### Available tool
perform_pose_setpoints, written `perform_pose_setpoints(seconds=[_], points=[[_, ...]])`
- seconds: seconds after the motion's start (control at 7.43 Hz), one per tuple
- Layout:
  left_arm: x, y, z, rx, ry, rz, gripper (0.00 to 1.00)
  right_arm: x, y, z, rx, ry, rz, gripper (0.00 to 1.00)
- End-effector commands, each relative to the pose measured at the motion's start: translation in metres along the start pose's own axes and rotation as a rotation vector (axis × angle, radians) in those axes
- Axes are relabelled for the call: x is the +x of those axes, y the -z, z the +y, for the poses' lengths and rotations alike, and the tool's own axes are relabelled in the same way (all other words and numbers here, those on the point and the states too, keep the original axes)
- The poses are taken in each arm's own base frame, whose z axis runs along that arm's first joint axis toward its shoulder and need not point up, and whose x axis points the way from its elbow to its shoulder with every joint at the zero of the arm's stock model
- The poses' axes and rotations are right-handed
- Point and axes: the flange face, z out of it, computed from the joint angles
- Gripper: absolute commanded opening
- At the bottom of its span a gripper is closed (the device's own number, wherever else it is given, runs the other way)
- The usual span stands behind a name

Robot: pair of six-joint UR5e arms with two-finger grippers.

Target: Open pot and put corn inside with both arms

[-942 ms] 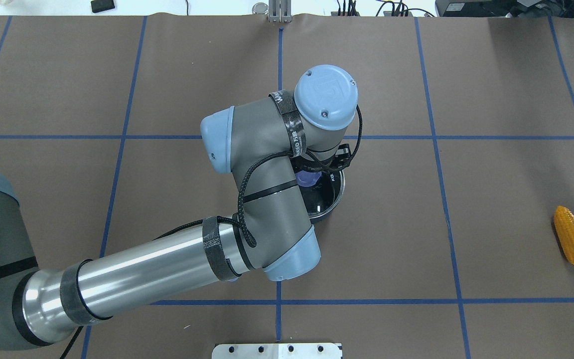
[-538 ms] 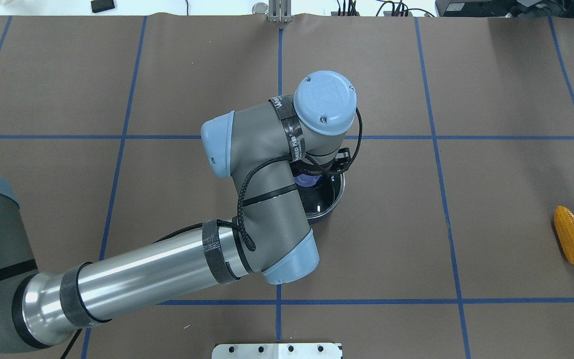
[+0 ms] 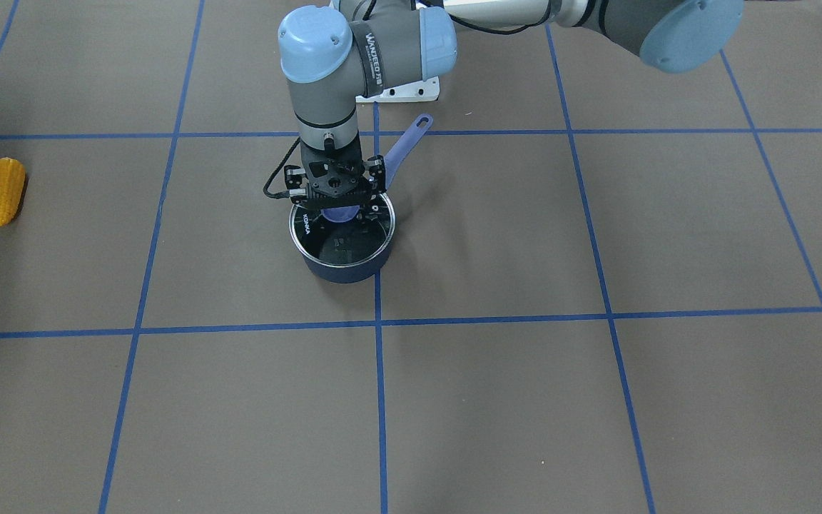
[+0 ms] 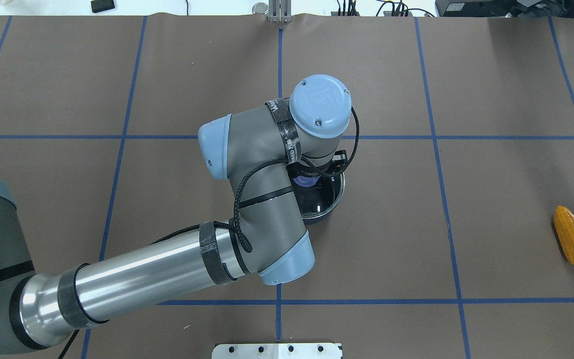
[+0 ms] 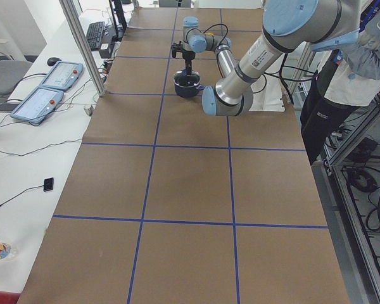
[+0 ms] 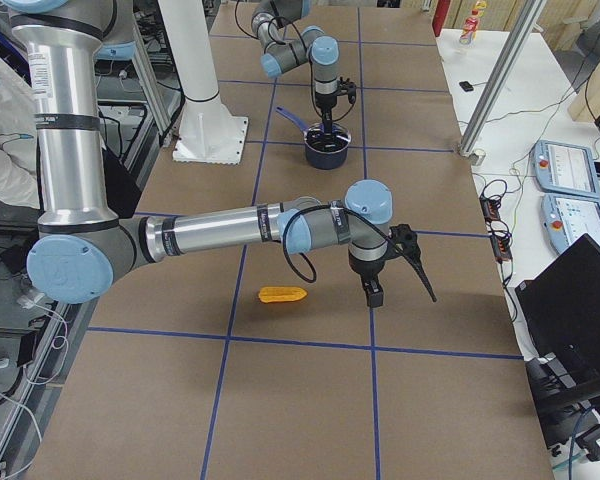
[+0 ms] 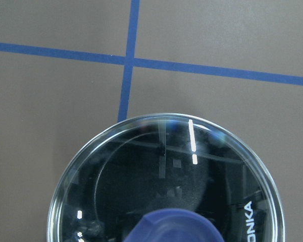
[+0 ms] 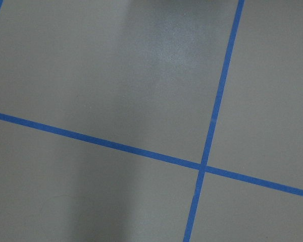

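Note:
The navy pot point(image 3: 345, 270) stands mid-table with its glass lid point(image 3: 343, 239) on and its lavender handle point(image 3: 404, 146) pointing toward the robot base. My left gripper point(image 3: 340, 207) hangs straight down over the lid's blue knob point(image 3: 344, 213), jaws open on either side of it. The left wrist view shows the lid point(image 7: 166, 171) and the top of the knob point(image 7: 177, 227). The corn point(image 4: 572, 243) lies on the table far to my right. My right gripper point(image 6: 374, 288) hovers over the table near the corn point(image 6: 282, 295). I cannot tell if it is open or shut.
Brown paper with a blue tape grid covers the table point(image 4: 466, 75). The white base plate point(image 3: 400, 91) sits behind the pot. Black and clear plastic bags are beside the table on my side. Control pendants point(image 6: 570, 190) lie on the side bench.
My left wrist has shifted slightly toward the robot and lower over the lid knob. The pot, lid and corn have not moved.

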Motion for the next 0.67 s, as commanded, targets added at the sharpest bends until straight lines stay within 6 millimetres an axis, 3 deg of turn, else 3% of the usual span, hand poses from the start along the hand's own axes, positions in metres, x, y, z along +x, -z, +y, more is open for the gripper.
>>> perform_pose_setpoints(seconds=[0.0, 0.27, 0.54], points=[[0.001, 0.002, 0.000, 0.000, -0.007, 0.004, 0.51, 0.000, 0.000, -0.001, 0.001, 0.002, 0.000, 1.00], [0.001, 0.010, 0.002, 0.003, -0.024, 0.018, 0.35, 0.000, 0.000, 0.000, 0.000, 0.002, 0.000, 1.00], [0.001, 0.029, 0.004, 0.010, -0.037, 0.048, 0.33, 0.000, 0.000, 0.000, 0.000, 0.002, 0.001, 1.00]])
